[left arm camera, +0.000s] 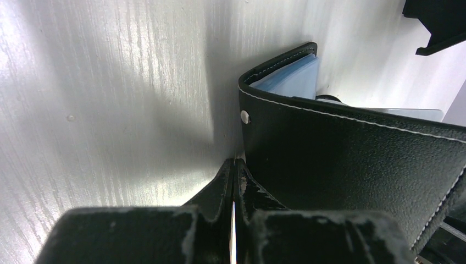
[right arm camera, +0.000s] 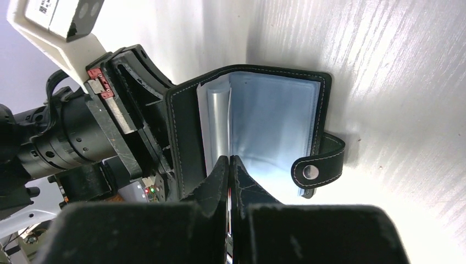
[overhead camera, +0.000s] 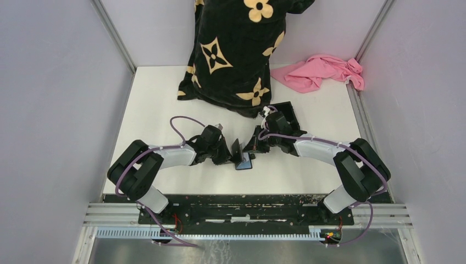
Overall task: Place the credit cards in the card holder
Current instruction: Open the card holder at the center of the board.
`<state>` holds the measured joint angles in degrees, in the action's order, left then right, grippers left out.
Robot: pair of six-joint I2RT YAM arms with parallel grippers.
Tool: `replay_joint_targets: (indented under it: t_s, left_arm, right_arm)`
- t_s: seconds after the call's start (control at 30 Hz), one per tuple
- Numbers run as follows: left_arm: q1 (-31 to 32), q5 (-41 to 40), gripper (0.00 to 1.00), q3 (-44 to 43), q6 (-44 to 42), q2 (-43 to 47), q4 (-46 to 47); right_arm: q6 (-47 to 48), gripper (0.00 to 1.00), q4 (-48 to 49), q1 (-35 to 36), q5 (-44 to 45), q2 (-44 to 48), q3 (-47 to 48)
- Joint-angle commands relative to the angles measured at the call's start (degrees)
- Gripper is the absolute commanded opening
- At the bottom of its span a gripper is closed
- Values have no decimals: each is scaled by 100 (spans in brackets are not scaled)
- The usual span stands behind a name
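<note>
The card holder [overhead camera: 242, 157] lies open at the table's middle, between both grippers. In the right wrist view its bluish clear pockets [right arm camera: 275, 121] face up and the snap strap [right arm camera: 319, 162] hangs off the right edge. My right gripper [right arm camera: 228, 159] [overhead camera: 254, 148] is shut, tips against the pocket leaves. A thin coloured sliver shows in its slit; I cannot tell if that is a card. My left gripper [left arm camera: 234, 163] [overhead camera: 231, 155] is shut beside the holder's raised black cover [left arm camera: 351, 165], its fingers [right arm camera: 145, 118] along the outer face. I cannot pick out the credit cards.
A black shallow tray [overhead camera: 287, 113] [left arm camera: 439, 22] sits just behind the right gripper. A black blanket with beige flowers [overhead camera: 236, 49] hangs over the table's back, with a pink cloth [overhead camera: 321, 71] at the back right. Grey walls flank the white table [overhead camera: 159, 110].
</note>
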<state>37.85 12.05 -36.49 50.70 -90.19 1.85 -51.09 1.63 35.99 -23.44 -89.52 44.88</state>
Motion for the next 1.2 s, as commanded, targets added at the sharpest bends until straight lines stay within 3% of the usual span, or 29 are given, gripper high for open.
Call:
replay_joint_targets:
  t_s: [0.0, 1.17]
  left_arm:
    - [37, -634, 3, 313, -350, -104, -928]
    - [30, -874, 3, 336, -324, -198, -1276]
  right_arm:
    - [10, 1, 175, 41, -28, 216, 271]
    - [1577, 1, -1231, 84, 1246, 222, 520]
